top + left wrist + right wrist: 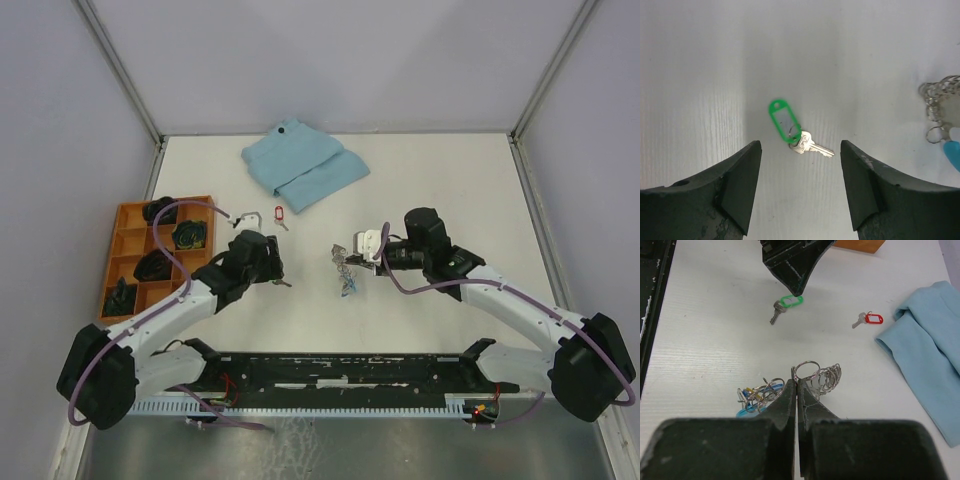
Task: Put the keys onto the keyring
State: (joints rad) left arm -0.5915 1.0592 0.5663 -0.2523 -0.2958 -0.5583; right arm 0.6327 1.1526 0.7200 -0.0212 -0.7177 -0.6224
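Note:
The green-tagged key (785, 121) lies flat on the white table, just ahead of my left gripper (800, 150), whose jaws stand wide open and empty above it. It also shows in the right wrist view (786, 303). The red-tagged key (870, 318) lies alone near the cloth. My right gripper (797, 382) is shut on a ring of the keyring (822, 376), a bunch of grey metal links with a light-blue strap (746, 411) and a yellow bit. A blue piece shows among the links; I cannot tell whether it is the blue key.
A folded light-blue cloth (305, 165) lies at the back centre. An orange compartment tray (123, 250) with dark items stands at the left. A black rail (350, 372) runs along the near edge between the arm bases.

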